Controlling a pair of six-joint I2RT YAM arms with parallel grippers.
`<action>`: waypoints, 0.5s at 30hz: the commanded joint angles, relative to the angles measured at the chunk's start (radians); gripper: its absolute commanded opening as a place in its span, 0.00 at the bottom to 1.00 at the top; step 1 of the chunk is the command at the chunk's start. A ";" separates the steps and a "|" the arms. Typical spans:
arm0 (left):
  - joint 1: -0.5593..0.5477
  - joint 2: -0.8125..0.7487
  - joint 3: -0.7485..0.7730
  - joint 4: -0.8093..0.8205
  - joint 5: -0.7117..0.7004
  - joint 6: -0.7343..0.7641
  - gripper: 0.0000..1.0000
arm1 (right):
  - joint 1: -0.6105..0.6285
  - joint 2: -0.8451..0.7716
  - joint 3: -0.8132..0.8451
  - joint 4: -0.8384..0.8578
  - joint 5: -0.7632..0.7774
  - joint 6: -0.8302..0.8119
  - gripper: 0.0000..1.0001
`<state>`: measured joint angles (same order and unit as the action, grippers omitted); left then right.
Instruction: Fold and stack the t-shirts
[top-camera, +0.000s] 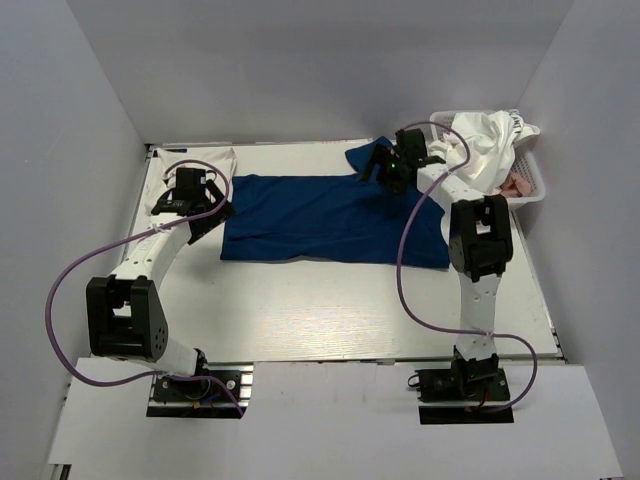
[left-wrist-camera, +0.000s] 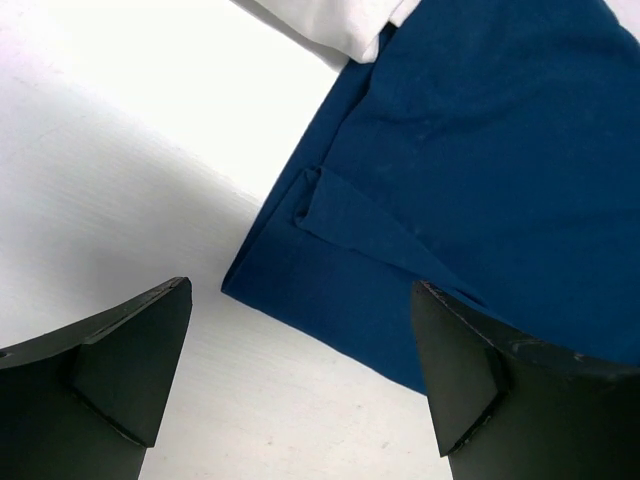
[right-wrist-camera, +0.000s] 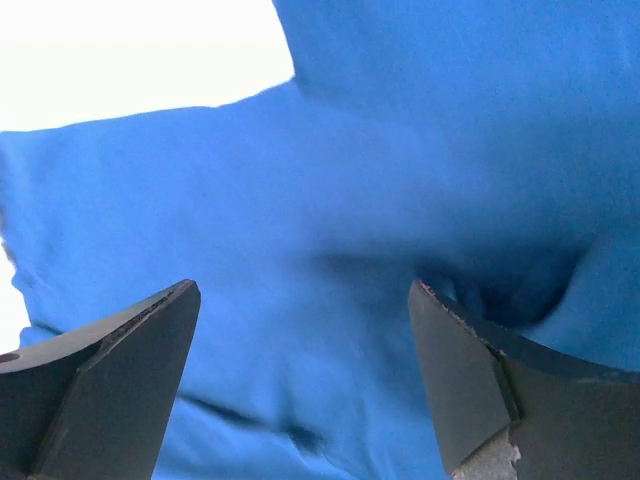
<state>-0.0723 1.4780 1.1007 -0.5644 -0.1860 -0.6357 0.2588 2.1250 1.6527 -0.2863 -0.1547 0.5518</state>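
A navy blue t-shirt (top-camera: 320, 220) lies spread flat across the middle of the table, with one sleeve (top-camera: 362, 155) pointing to the back. It shows no print. My left gripper (top-camera: 197, 197) is open and empty, low over the shirt's left edge. In the left wrist view the gripper (left-wrist-camera: 300, 287) hovers over bare table beside the shirt's corner (left-wrist-camera: 500, 150). My right gripper (top-camera: 384, 168) is open and empty over the shirt's back right part, near the sleeve. In the right wrist view the gripper (right-wrist-camera: 303, 287) hangs above wrinkled blue cloth (right-wrist-camera: 300, 180).
A white t-shirt (top-camera: 205, 160) lies flat at the back left, under my left arm, and touches the navy shirt's edge (left-wrist-camera: 330, 20). A white mesh basket (top-camera: 537, 192) at the back right holds a crumpled white t-shirt (top-camera: 490, 145) and a pink one (top-camera: 518, 185). White walls enclose the table.
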 joint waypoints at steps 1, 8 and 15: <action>0.005 -0.059 0.034 0.040 0.042 0.021 1.00 | 0.007 0.018 0.156 -0.013 -0.025 -0.003 0.90; -0.015 -0.007 0.025 0.210 0.215 0.065 1.00 | -0.010 -0.319 -0.273 -0.040 0.227 -0.050 0.90; -0.015 0.209 -0.022 0.498 0.639 0.074 1.00 | -0.062 -0.544 -0.658 0.036 0.244 -0.069 0.90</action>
<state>-0.0826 1.6135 1.0981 -0.2142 0.2165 -0.5785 0.2199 1.5913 1.0679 -0.2874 0.0597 0.5110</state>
